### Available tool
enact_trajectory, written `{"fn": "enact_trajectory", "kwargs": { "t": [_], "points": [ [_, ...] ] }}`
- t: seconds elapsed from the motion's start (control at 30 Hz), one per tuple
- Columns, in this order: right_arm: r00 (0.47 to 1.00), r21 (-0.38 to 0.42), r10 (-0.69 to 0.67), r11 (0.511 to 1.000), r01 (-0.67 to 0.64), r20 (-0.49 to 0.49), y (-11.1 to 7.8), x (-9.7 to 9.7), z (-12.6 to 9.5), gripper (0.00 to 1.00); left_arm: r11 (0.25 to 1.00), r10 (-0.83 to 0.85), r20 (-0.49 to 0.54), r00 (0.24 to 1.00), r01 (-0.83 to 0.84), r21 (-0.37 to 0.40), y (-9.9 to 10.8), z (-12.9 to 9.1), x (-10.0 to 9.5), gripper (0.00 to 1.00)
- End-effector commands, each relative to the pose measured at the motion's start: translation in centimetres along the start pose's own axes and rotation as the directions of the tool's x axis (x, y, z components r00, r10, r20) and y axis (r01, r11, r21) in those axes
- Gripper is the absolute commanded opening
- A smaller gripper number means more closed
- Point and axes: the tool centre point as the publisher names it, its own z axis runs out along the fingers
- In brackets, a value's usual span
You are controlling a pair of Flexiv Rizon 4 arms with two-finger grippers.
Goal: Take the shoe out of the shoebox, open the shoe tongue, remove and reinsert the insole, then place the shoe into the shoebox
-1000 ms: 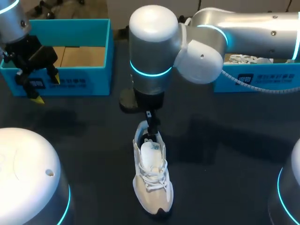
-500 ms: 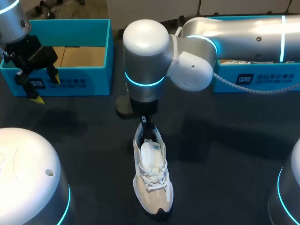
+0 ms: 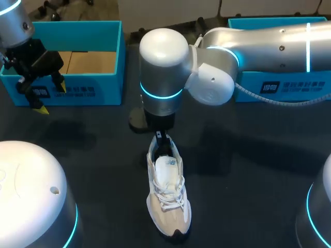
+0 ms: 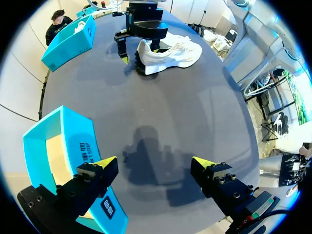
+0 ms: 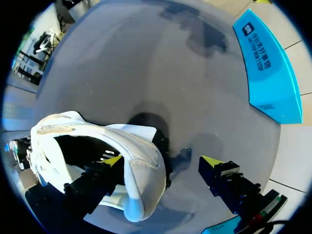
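A white lace-up shoe [image 3: 168, 196] lies on the dark table, toe toward the front edge. My right gripper [image 3: 161, 138] hangs over its heel, mostly hidden under the arm's wrist. In the right wrist view the right gripper [image 5: 161, 160] is open. One finger is inside the shoe's mouth and the other is outside, behind the heel [image 5: 141, 175] and apart from it. My left gripper [image 3: 49, 98] is open and empty in front of the open blue shoebox [image 3: 67, 88] at the back left. From the left wrist, the left gripper [image 4: 153, 163] hovers over bare table beside that shoebox [image 4: 63, 141], with the shoe [image 4: 170, 53] far ahead.
A second blue box [image 3: 289, 82] stands at the back right, partly covered by my right arm. In the left wrist view this second box [image 4: 70, 41] holds something white. A blue box [image 5: 265, 73] lies off to one side of the right gripper.
My right arm shifted slightly left and dropped across the back-right box, its gripper staying at the shoe's heel. The left arm and the shoe have not visibly moved.
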Motion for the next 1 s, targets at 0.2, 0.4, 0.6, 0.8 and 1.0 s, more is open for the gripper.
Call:
{"fn": "enact_trajectory", "kwargs": {
  "t": [0.2,0.4,0.6,0.8,1.0],
  "points": [
    [0.999,0.005,0.038,0.999,-0.038,-0.012,0.0,-0.1,1.1,1.0,1.0,0.001,-0.002,1.0,-0.001,-0.001,0.0,-0.1,0.0,1.0],
    [0.997,0.026,0.079,0.997,-0.079,-0.018,-0.2,0.1,1.2,0.76,1.0,0.001,-0.002,1.0,-0.001,-0.001,0.0,-0.1,0.0,1.0],
    [0.993,0.044,0.117,0.992,-0.116,-0.026,-0.4,0.0,1.6,0.13,1.0,0.001,-0.002,1.0,-0.001,-0.001,0.0,-0.1,0.0,1.0],
    [0.99,0.056,0.143,0.988,-0.141,-0.022,-0.6,0.1,1.7,0.0,1.0,0.001,-0.002,1.0,-0.001,-0.001,0.0,-0.1,0.0,1.0],
    [0.988,0.075,0.155,0.985,-0.156,0.016,-1.0,0.2,-0.3,0.0,1.0,0.001,-0.002,1.0,-0.001,-0.001,0.0,-0.1,0.0,1.0]
  ]
}}
